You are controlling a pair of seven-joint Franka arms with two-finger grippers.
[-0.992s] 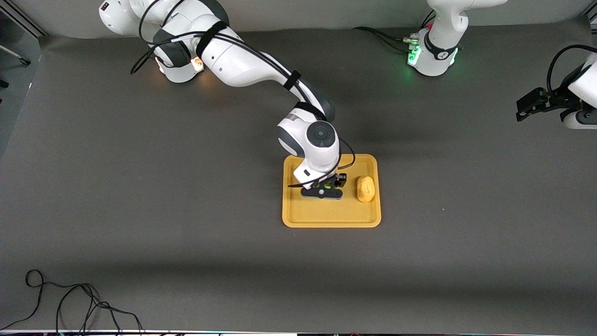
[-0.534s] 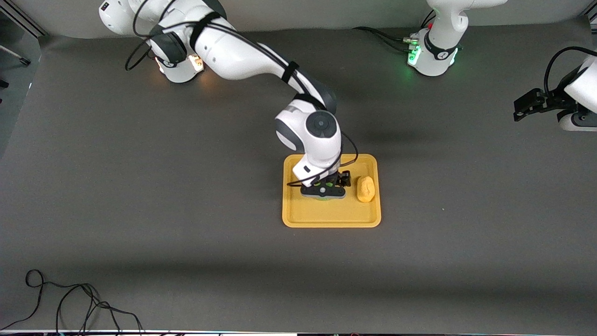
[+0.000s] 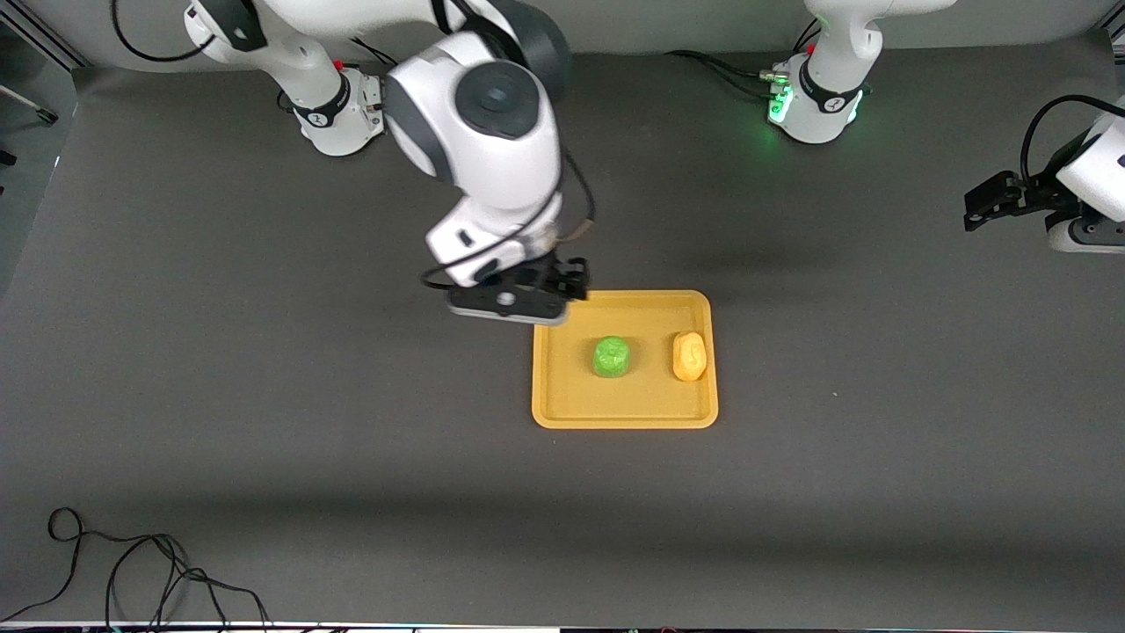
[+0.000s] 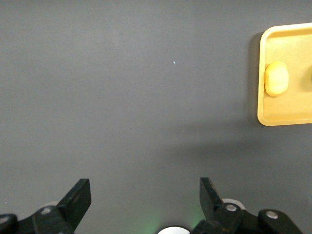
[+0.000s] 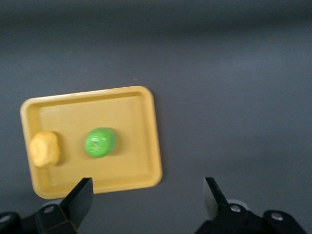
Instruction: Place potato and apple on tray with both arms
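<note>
Apple (image 3: 611,356) and potato (image 3: 689,355) lie apart on the tray (image 3: 624,413). My right gripper (image 3: 518,299) hangs empty, fingers spread, over the tray's corner; my left gripper (image 3: 989,200) waits spread by the table's edge. Dipping low could knock the rim and roll both

Left gripper (image 4: 145,201) seen with fingers (image 4: 78,197) spread wide, nothing held between them, over bare grey table (image 4: 126,87). Part of tray (image 4: 261,97) seen well apart from gripper, cut off by frame edge. Potato (image 4: 276,79) lies in tray, close against its rim.
</note>
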